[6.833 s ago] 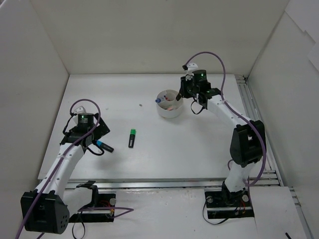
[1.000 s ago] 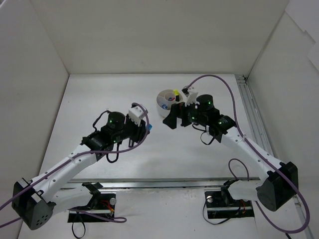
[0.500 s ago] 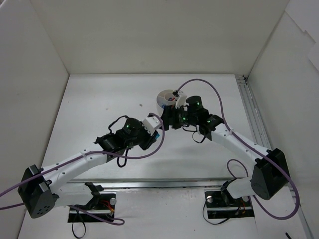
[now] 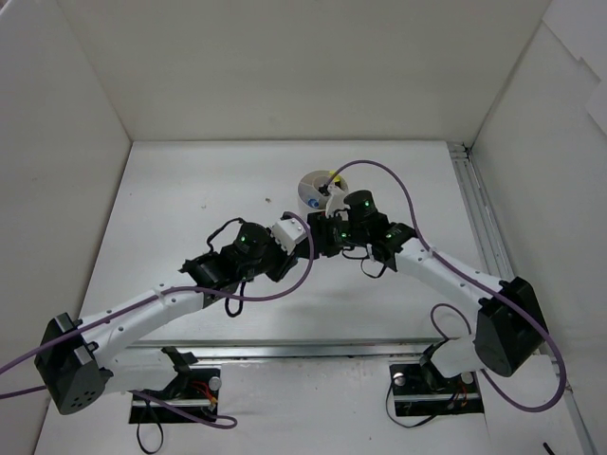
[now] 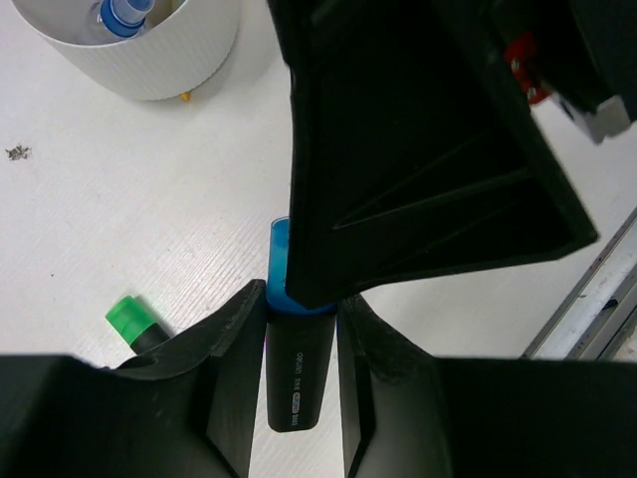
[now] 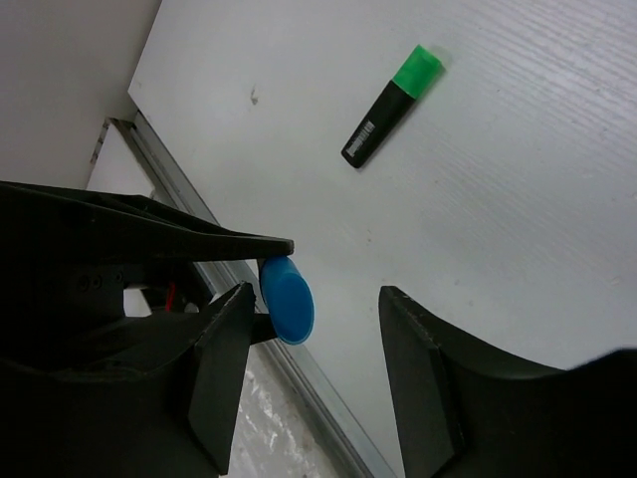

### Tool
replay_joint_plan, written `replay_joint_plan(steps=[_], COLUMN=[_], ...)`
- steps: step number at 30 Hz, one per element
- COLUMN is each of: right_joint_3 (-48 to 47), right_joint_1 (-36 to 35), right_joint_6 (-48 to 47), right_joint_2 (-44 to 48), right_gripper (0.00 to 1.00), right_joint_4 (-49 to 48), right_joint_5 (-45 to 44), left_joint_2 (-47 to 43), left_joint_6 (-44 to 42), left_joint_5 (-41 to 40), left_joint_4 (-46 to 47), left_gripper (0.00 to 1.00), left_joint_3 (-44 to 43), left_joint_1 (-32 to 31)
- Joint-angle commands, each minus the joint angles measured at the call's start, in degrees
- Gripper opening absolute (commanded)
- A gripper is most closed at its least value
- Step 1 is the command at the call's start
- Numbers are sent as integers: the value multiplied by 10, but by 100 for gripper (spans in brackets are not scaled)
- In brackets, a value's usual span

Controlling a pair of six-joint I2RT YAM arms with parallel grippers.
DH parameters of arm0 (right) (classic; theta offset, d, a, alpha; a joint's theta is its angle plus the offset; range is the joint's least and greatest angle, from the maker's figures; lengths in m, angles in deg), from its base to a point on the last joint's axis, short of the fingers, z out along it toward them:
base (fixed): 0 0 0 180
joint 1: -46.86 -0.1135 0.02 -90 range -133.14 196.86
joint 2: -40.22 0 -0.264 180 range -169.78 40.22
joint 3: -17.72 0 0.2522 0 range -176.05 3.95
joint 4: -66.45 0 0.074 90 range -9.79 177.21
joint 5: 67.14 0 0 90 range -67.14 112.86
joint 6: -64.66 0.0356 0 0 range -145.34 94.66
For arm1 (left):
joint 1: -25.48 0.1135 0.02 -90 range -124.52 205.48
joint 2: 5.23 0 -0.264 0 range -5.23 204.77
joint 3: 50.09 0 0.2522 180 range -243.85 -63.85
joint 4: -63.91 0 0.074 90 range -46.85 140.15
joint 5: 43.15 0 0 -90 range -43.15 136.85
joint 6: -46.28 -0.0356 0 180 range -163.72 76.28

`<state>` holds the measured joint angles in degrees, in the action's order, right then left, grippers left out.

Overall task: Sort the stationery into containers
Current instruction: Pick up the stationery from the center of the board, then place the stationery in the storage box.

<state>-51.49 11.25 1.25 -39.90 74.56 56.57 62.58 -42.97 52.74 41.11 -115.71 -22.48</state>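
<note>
My left gripper (image 5: pixel 301 299) is shut on a black highlighter (image 5: pixel 297 383) and holds it above the table, blue cap (image 5: pixel 280 261) forward. My right gripper (image 6: pixel 314 296) faces it, jaws open round that blue cap (image 6: pixel 287 299). The cap lies close to one finger (image 6: pixel 221 349), with a gap to the other. In the top view the two grippers meet nose to nose (image 4: pixel 309 237), just in front of the round white tub (image 4: pixel 305 180). A green-capped highlighter (image 6: pixel 391 105) lies on the table below, also in the left wrist view (image 5: pixel 134 324).
The tub (image 5: pixel 149 60) holds a clear blue-capped tube (image 5: pixel 124 12) and a yellow-capped highlighter (image 4: pixel 332 176). A metal rail (image 5: pixel 597 309) runs along the table's edge. White walls enclose the table on three sides.
My right gripper has moved left, up to the left gripper, and its jaws have opened round the blue cap. The left arm swung to the right, then held still with the highlighter.
</note>
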Motion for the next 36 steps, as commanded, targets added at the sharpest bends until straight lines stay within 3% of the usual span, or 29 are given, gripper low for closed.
replay_joint_plan(steps=[1, 5, 9, 11, 13, 14, 21, 28, 36], right_joint_3=[-5, -5, 0, -2, -13, -18, -79, -175, -290], right_joint_1=[-9, -16, -15, -15, -14, -13, 65, 105, 132], right_joint_6=[1, 10, 11, 4, -14, -20, -69, -142, -207], right_joint_2=[-8, -14, 1, 13, 29, 36, 63, 9, -122], right_gripper=[49, 28, 0, 0, 0, 0, 0, 0, 0], right_joint_4=[-38, -64, -81, -75, -46, -38, 12, 29, 32], right_joint_5=[22, 26, 9, -21, -55, -92, -224, -436, -436], left_joint_2=[-12, -20, -22, -23, -29, -31, -117, -171, -110], left_joint_6=[-8, -30, -28, -20, -19, -19, 64, 160, 186], left_joint_5=[-1, 1, -7, -13, -17, -23, -121, -156, -122], left_joint_4=[37, 40, 39, 36, 32, 31, 28, 8, -12], left_gripper=[0, 0, 0, 23, 67, 99, 100, 100, 100], left_joint_3=[-30, -25, -22, -24, -23, -21, 50, 113, 99], left_joint_1=[-3, -8, -14, -14, -14, -14, -4, 81, 151])
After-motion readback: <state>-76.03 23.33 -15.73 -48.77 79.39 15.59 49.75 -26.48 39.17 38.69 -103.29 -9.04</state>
